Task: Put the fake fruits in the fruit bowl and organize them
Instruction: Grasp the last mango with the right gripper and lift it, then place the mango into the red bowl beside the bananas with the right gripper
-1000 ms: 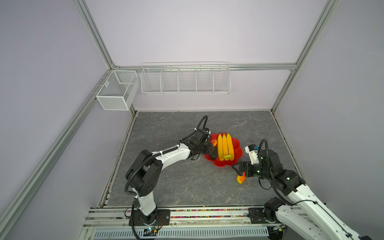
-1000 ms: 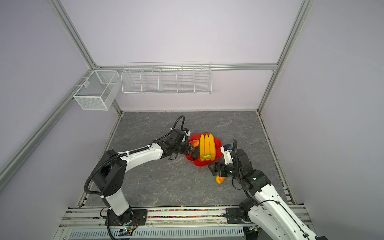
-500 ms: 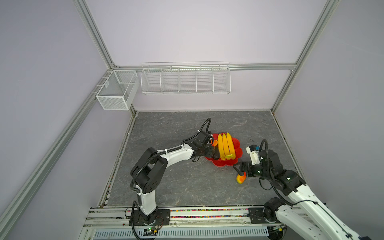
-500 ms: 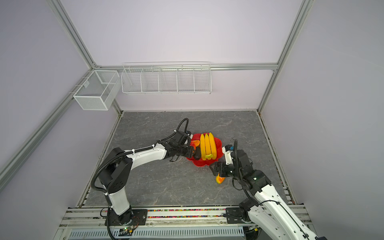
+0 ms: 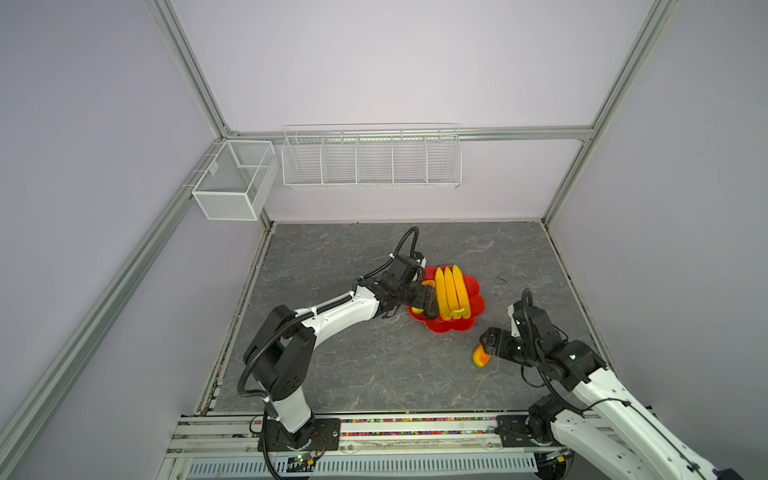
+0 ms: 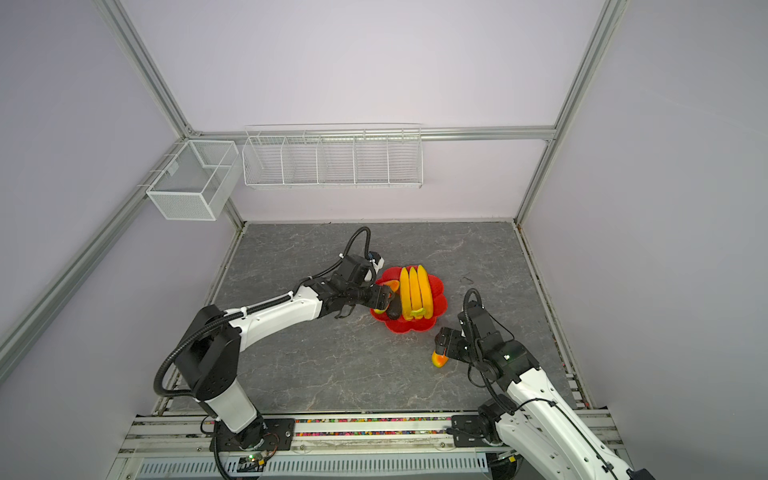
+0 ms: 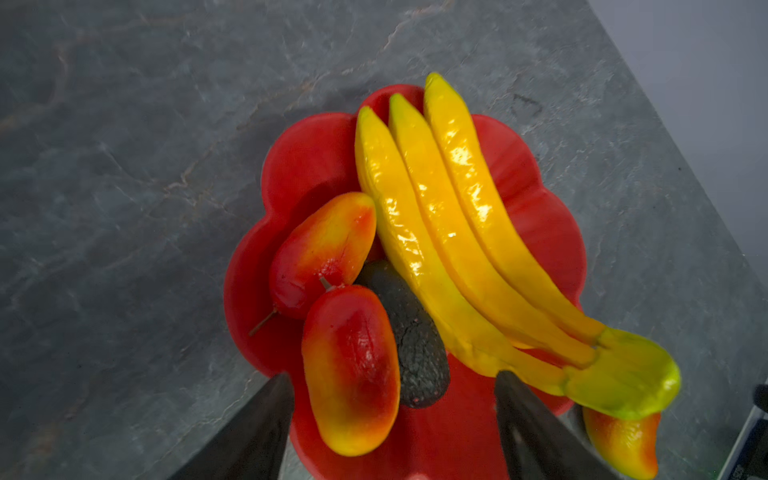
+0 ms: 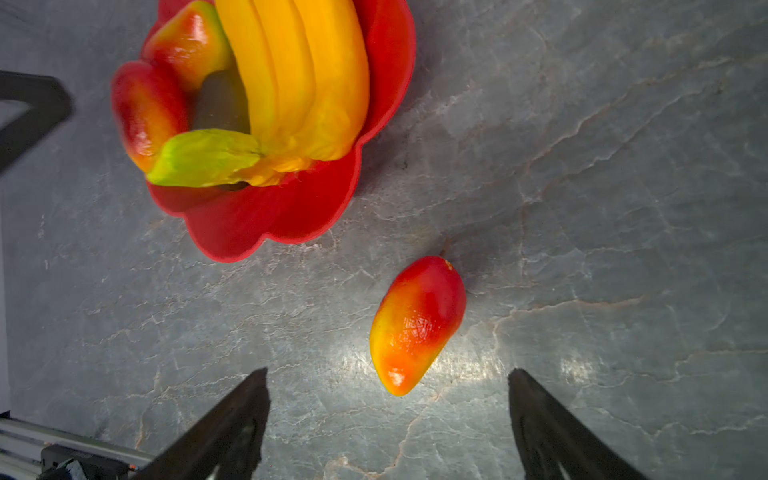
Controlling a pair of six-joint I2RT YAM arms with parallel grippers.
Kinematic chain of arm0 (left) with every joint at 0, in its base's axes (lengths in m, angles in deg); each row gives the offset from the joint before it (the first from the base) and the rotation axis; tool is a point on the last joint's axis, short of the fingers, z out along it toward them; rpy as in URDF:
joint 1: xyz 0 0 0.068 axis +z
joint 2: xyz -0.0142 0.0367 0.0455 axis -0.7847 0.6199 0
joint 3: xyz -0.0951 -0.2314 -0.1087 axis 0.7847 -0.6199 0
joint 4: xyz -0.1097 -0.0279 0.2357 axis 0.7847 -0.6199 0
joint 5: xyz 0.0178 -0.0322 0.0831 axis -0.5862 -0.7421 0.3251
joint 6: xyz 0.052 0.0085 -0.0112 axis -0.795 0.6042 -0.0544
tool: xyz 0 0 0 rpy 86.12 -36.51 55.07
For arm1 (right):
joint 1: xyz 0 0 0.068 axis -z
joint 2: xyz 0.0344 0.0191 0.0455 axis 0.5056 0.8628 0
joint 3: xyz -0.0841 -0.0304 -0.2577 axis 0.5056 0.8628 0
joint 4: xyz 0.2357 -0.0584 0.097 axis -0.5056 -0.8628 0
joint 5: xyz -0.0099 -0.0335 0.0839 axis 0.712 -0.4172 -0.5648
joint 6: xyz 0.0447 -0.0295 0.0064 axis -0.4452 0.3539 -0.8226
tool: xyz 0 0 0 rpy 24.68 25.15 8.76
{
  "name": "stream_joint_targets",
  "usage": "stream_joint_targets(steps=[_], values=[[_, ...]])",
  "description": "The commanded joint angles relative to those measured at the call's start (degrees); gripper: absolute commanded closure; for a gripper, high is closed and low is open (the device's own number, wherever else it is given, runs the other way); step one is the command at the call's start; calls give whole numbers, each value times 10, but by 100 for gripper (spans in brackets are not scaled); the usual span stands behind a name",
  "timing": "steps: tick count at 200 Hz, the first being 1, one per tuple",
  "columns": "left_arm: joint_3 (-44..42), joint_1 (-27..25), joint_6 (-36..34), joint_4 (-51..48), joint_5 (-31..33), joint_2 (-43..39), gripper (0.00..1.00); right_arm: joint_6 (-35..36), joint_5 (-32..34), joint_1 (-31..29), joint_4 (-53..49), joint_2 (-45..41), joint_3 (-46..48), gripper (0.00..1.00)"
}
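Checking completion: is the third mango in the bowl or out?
Out: the mango lies on the table, apart from the red bowl, by the open right gripper.

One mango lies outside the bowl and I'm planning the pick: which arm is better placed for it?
Right, likely: the right gripper, open, is at the loose mango; the left gripper is over the bowl.

Background stuff: a small white mesh basket (image 5: 232,180) hangs off the left wall rail near the corner, just beside a long white wire rack (image 5: 371,160) with five bins on the back wall. The tabletop (image 5: 332,365) is grey and marble-look, and aluminium extrusion (image 5: 187,70) frames the lilac walls.
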Motion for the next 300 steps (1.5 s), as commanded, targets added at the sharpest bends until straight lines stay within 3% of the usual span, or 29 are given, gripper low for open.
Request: stream_joint_targets(steps=[1,20,34,64,121,178,191,248,272,300], values=[[-8,-3,-13,-13,-4,-53,15,-30,23,3,6,19,13,6],[-27,-3,-18,-31,-47,-88,0,-28,19,1,34,56,15,3],[-52,-6,-23,-36,-83,-113,1,-29,14,0,52,88,15,0],[-122,-29,-64,-33,-147,-175,1,-43,16,-10,93,139,27,6],[-193,-53,-69,15,-190,-238,1,-72,57,-45,109,216,21,26],[-187,-54,-81,12,-162,-251,1,-69,80,-51,97,243,14,56],[-189,-54,-82,11,-153,-253,1,-65,84,-49,83,233,9,59],[-189,-54,-78,23,-117,-257,1,19,127,-24,-27,184,-123,62],[-187,-53,-76,49,-110,-249,1,106,120,-2,8,227,-197,61],[-175,-53,-75,63,-106,-238,1,190,59,27,74,315,-258,62]])
